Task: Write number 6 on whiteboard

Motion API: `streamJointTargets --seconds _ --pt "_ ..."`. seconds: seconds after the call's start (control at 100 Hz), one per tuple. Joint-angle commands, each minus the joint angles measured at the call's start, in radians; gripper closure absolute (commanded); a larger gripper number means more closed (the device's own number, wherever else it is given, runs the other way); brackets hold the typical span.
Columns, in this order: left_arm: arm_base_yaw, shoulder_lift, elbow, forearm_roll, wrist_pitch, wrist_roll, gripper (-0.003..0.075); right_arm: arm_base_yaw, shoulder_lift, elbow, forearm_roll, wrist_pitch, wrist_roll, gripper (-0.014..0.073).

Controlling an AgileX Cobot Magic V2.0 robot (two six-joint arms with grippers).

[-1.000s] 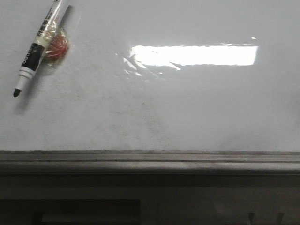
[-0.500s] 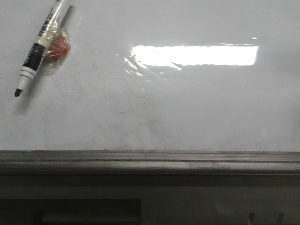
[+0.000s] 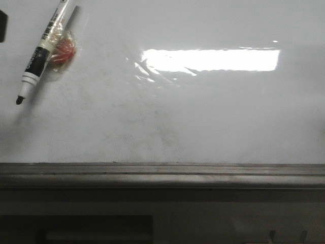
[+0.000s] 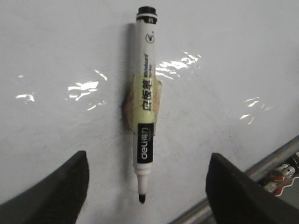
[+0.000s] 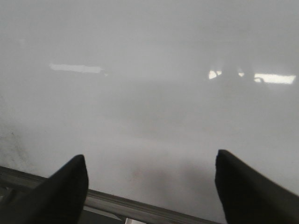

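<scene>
The whiteboard (image 3: 203,117) bears no 6 yet. The uncapped marker (image 3: 43,51) lies near its upper left corner. The left gripper (image 4: 145,186) has wide jaws straddling it; centre on the barrel, then close. The right gripper (image 5: 149,186) also gapes, empty.

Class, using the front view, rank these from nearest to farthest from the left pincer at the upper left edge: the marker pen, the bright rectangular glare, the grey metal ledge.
1. Black-and-white marker pen, just beside the left pincer.
2. Bright rectangular glare, mid-board, rightward.
3. Grey metal ledge along the whiteboard's lower edge; its left end may rival the glare.
</scene>
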Motion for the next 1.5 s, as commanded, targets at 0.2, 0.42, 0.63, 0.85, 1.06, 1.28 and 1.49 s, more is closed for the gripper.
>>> streamJointTargets --seconds 0.2,0.42,0.63,0.85,1.06,1.28,1.49 --pt "-0.075 0.198 -0.035 0.015 -0.272 0.007 0.0247 -0.002 0.014 -0.033 0.01 -0.059 -0.012 0.0084" --pt "-0.075 0.264 -0.035 0.035 -0.316 0.007 0.0374 -0.002 0.014 -0.033 0.01 -0.059 -0.012 0.0084" --pt "-0.075 0.243 -0.035 0.041 -0.287 0.013 0.0741 -0.002 0.014 -0.033 0.01 -0.059 -0.012 0.0084" --pt "-0.087 0.127 -0.066 0.176 -0.168 0.015 0.0741 -0.002 0.031 -0.035 0.117 -0.028 -0.101 0.0084" --pt "-0.205 0.109 -0.194 0.388 0.11 0.015 0.0741 -0.001 0.183 -0.062 0.557 0.131 -0.465 0.0084" --pt "-0.383 0.186 -0.243 0.489 0.149 0.015 0.0741 0.022 0.394 -0.178 0.732 0.353 -0.616 0.0084" --pt "-0.44 0.291 -0.3 0.495 0.138 0.015 0.0741 0.12 0.525 -0.264 0.732 0.361 -0.616 0.0084"
